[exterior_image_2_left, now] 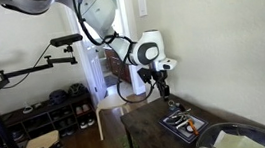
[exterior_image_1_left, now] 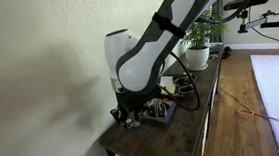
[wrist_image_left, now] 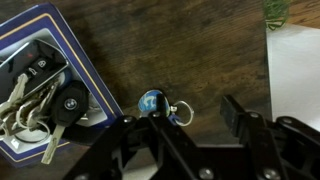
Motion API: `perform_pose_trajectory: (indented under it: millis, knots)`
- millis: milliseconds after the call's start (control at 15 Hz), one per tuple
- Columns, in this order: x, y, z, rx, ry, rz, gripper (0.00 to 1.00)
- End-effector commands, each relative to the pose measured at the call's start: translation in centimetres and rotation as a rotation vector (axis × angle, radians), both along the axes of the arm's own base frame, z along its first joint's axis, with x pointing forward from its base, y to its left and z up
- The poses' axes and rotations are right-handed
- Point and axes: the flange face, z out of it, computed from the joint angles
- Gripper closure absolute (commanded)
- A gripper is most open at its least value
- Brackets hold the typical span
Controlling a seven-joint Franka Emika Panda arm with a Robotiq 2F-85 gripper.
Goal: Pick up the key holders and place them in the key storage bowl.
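**A:** What carries everything?

**B:** A long, narrow, dark brown wooden tabletop [exterior_image_1_left: 189, 134] with one long edge against the pale wall.

**A:** And what sits on it?

**B:** A low, dark blue squarish tray [wrist_image_left: 62, 30] holding a jumble of keys, nearer the end away from the plant. On bare wood just beside it, not touching, lies a small roundish blue-and-silver key holder [wrist_image_left: 152, 101] with a metal ring.

**A:** Anything else?

**B:** A flat white surface shows beyond the table's edge; I cannot tell what it is. A white pot with a green plant [exterior_image_1_left: 198, 51] stands at the opposite end.
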Motion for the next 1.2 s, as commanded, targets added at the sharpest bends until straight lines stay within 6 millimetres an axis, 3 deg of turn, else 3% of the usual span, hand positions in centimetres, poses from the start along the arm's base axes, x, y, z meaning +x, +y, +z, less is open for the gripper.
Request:
perform_pose_trajectory:
  millis: [0, 133, 1067, 1133]
  knots:
    - [0.4, -0.9, 0.1, -0.013, 0.006, 0.001, 0.10]
    - [0.8, -1.3, -0.3, -0.015, 0.009, -0.007, 0.00]
    - [3.2, -1.8, -2.4, -0.015, 0.012, -0.021, 0.00]
    - [3.3, -1.9, -2.5, -0.015, 0.013, -0.022, 0.05]
